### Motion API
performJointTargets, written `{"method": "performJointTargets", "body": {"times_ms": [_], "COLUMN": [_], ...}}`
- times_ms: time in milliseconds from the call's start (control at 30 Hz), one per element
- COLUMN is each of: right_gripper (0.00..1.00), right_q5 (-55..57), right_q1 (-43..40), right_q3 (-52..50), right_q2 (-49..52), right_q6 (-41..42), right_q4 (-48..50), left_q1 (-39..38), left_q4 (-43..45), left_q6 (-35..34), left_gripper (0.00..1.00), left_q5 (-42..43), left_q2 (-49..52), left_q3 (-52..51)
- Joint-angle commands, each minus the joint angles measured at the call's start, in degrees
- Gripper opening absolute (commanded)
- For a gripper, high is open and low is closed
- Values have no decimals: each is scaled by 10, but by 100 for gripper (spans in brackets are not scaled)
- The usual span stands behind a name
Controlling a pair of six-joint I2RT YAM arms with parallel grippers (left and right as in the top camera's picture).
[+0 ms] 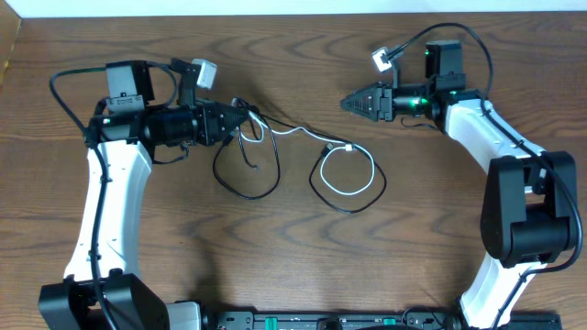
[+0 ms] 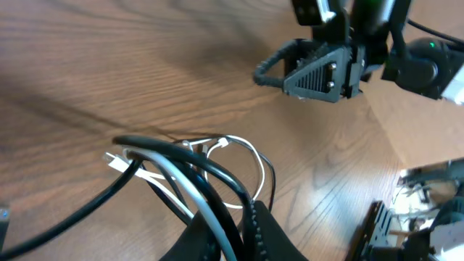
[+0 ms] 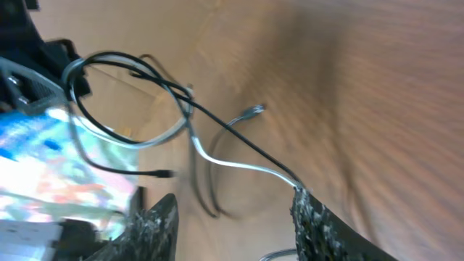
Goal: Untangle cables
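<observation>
Both arm bases sit at the near edge of the table [image 1: 293, 266]. Left arm [image 1: 108, 197] runs straight away from that edge, then elbows right, with left claw [image 1: 243, 121] pointing at table centre. Right arm [image 1: 486, 128] mirrors it: up from the near-right corner, bent left, with right claw [image 1: 350, 101] facing the left one, well apart.

Nearest part of the cables [image 2: 210, 168]: two loose loops, one flat on the wood mid-table, the other hanging from the left claw. White cable [image 1: 292, 131] ends in a round loop with a black ring around it. Black cable [image 1: 246, 195] makes a second loop just right of the left claw. From there both strands run into the left claw, jaws narrow, strands pinched between them (left wrist view shows them going straight into the tips).

Farther back, right claw: jaws wide, nothing between them. From overhead it hovers beyond the white strand's plug end, with a clear gap. In its own view both strands run up to one fingertip [image 3: 312, 217]; touching or passing behind it, can't tell.
</observation>
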Motion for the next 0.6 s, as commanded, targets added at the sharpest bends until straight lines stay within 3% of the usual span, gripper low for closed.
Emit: {"method": "performJointTargets", "body": {"times_ms": [0, 67, 133, 167, 300, 433, 567], "right_gripper": [49, 50, 64, 63, 50, 29, 22], "right_q5": [-44, -45, -40, -33, -5, 25, 40], "right_q1": [29, 42, 55, 63, 88, 98, 104], "right_q3": [8, 8, 8, 8, 8, 8, 8], "right_q2": [0, 0, 0, 0, 0, 0, 0], "right_q6": [123, 174, 223, 243, 322, 444, 546], "right_q4": [27, 50, 67, 77, 117, 147, 156], "left_q1": [-14, -21, -28, -34, -45, -46, -46], "left_q4": [2, 2, 2, 2, 2, 2, 2], "left_q6": [68, 90, 104, 107, 107, 107, 107], "left_gripper": [10, 8, 8, 8, 8, 8, 8], "left_q5": [21, 35, 48, 49, 47, 47, 47], "left_q2": [-9, -9, -9, -9, -9, -9, -9], "left_q3": [9, 9, 8, 8, 8, 8, 8]}}
